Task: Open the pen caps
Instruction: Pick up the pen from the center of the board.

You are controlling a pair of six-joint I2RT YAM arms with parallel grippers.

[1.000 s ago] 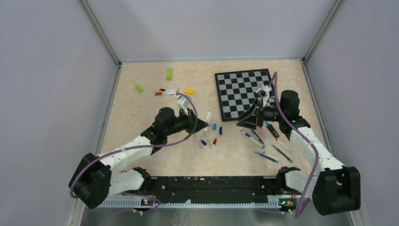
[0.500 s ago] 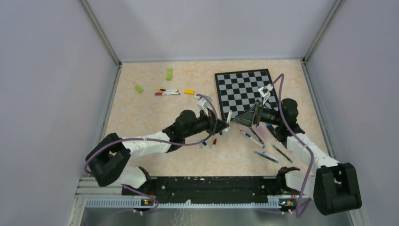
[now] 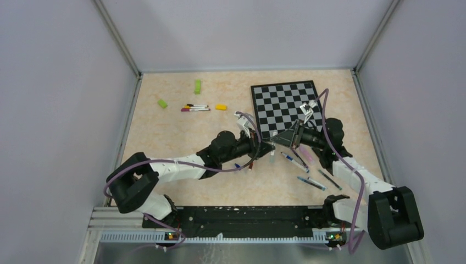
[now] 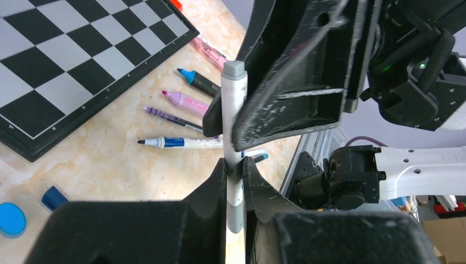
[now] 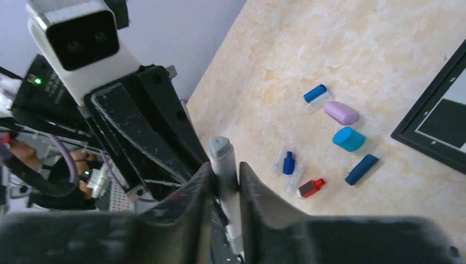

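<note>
Since earlier, the left gripper (image 4: pixel 234 168) swung right to meet the right gripper (image 5: pixel 224 171) above the table (image 3: pixel 165 143), just off the chessboard (image 3: pixel 283 107) near-left corner. Both pinch one white pen (image 4: pixel 233 104), the right near its grey cap (image 4: pixel 234 69). We judge a handover underway; next: the left gripper lets go.

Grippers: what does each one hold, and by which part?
Both hold one white pen: the left gripper pinches its barrel, the right gripper clamps it just below the grey cap.
</note>
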